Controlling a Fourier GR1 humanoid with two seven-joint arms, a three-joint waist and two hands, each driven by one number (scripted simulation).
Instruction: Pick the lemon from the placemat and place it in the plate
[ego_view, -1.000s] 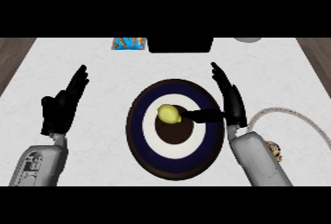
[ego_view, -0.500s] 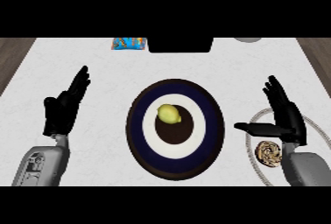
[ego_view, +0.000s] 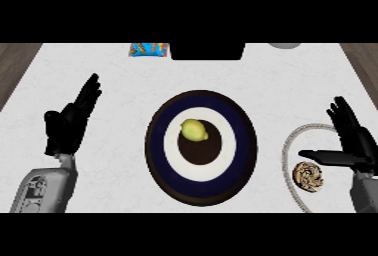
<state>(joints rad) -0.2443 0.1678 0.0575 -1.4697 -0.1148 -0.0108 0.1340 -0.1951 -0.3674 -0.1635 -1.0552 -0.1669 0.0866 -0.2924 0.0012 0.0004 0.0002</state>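
Observation:
A yellow lemon (ego_view: 193, 130) lies on the dark centre of a round plate (ego_view: 201, 187) ringed in navy and white, in the middle of the counter. My right hand (ego_view: 353, 142) is open at the right edge, fingers straight and thumb pointing left, well apart from the plate. It hovers over a grey-rimmed placemat (ego_view: 293, 145) at the far right. Left of the plate, my left hand (ego_view: 70, 122) rests open with fingers up.
A brown patterned round object (ego_view: 309, 175) lies on the placemat below my right hand. At the back stand a blue and orange packet (ego_view: 150, 49), a black box (ego_view: 208, 51) and a grey round object (ego_view: 284, 45).
My right hand has drawn back from the lemon on the plate, moving right and toward me to the placemat. The lemon stays on the plate. The left hand has not moved.

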